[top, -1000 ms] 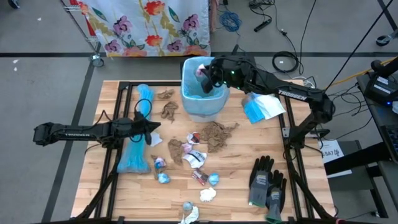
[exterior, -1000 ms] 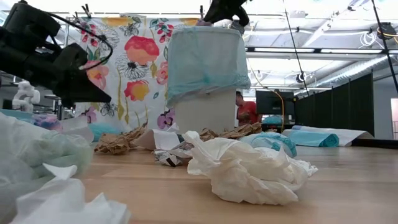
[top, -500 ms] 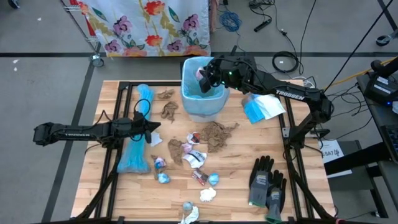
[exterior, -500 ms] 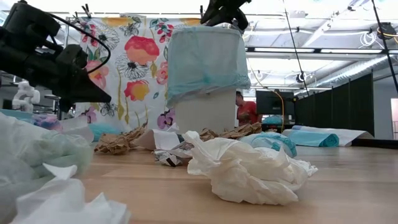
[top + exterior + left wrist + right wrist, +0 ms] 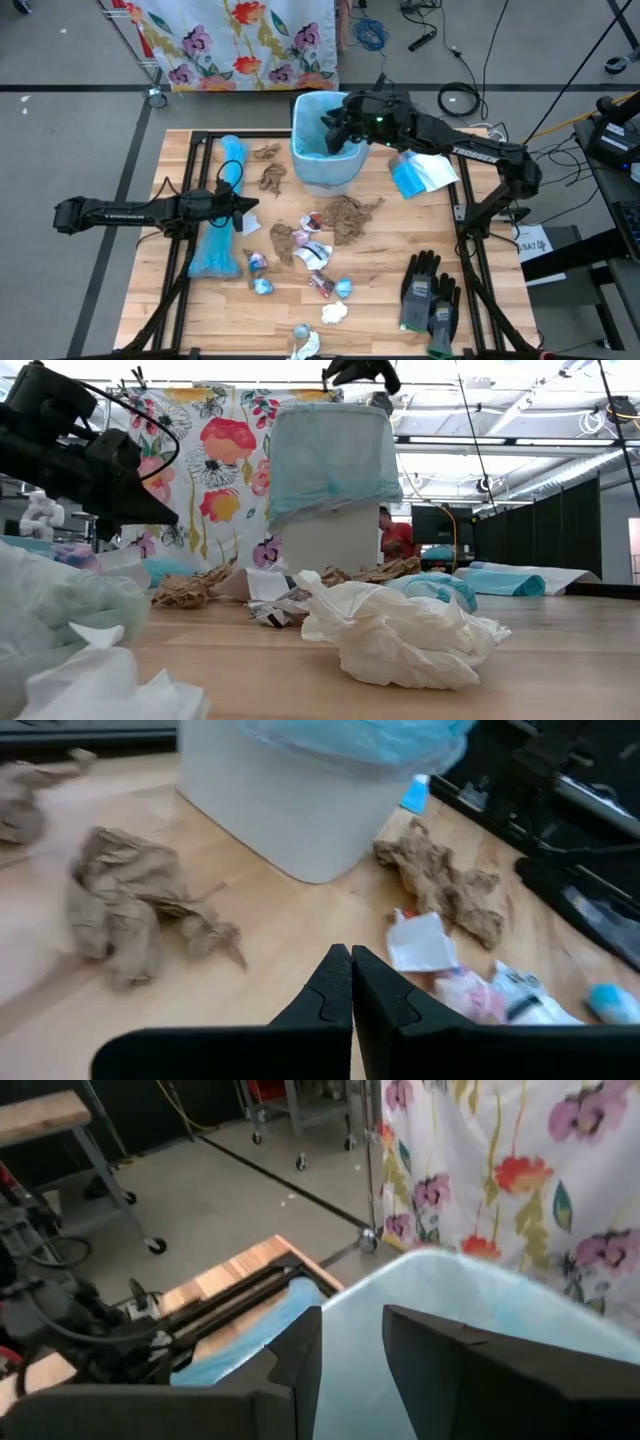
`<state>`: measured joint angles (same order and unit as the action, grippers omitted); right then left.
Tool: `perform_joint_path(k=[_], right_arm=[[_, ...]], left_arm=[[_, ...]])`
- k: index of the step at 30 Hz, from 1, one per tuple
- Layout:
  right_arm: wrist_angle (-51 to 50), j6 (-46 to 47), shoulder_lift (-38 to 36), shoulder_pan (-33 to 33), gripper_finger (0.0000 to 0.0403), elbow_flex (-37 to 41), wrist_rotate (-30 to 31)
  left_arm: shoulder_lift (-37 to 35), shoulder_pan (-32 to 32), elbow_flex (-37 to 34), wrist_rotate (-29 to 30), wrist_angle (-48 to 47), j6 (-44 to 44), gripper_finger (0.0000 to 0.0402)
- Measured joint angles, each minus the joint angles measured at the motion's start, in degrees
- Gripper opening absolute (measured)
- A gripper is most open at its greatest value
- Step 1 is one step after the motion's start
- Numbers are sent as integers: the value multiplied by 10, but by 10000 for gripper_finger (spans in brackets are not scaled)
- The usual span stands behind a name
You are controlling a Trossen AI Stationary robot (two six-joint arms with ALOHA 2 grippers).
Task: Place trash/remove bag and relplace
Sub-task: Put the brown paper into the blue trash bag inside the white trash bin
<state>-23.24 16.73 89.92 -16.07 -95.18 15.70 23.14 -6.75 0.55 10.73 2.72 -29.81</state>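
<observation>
Plenty left: crumpled brown paper wads (image 5: pixel 347 217) and small wrappers (image 5: pixel 316 252) litter the wooden table (image 5: pixel 500 300). Left gripper (image 5: pixel 248 212) waits mid-table, fingers pressed together. Beyond, right gripper (image 5: pixel 328 124) hangs spread, empty, over the blue-lined white bin (image 5: pixel 325 165).

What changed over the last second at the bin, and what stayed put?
The right end effector above the lined bin let go of the pinkish scrap it carried a second ago; its fingers now stand apart and empty, and it has drawn back slightly to the right. The left end effector stayed shut over the table, and the scattered trash is unmoved.
</observation>
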Motion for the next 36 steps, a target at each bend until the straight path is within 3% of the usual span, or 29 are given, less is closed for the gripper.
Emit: perform_joint_path(k=[4, 7, 13, 18, 23, 28, 32, 36], right_arm=[[-26, -22, -45, 11, 100, 0, 5], [-77, -17, -84, 20, 100, 0, 5], [-270, 58, -150, 55, 100, 0, 7], [-432, 143, -165, 108, 100, 0, 7], [-514, 188, -162, 168, 100, 19, 8], [-519, 200, -163, 218, 100, 74, 32], [-516, 211, -163, 245, 100, 125, 39], [-509, 223, -163, 266, 100, 173, 39]], left_arm=[[0, 0, 45, -12, -36, -22, 2], [0, 0, 101, -12, -81, 13, 2], [15, 0, 251, 32, -214, 73, 2], [77, 0, 369, 73, -284, 136, 2], [169, -20, 473, 151, -297, 177, 2], [250, -82, 566, 158, -311, 269, 2], [288, -107, 599, 184, -233, 364, 2], [315, -109, 605, 217, -153, 370, 15]])
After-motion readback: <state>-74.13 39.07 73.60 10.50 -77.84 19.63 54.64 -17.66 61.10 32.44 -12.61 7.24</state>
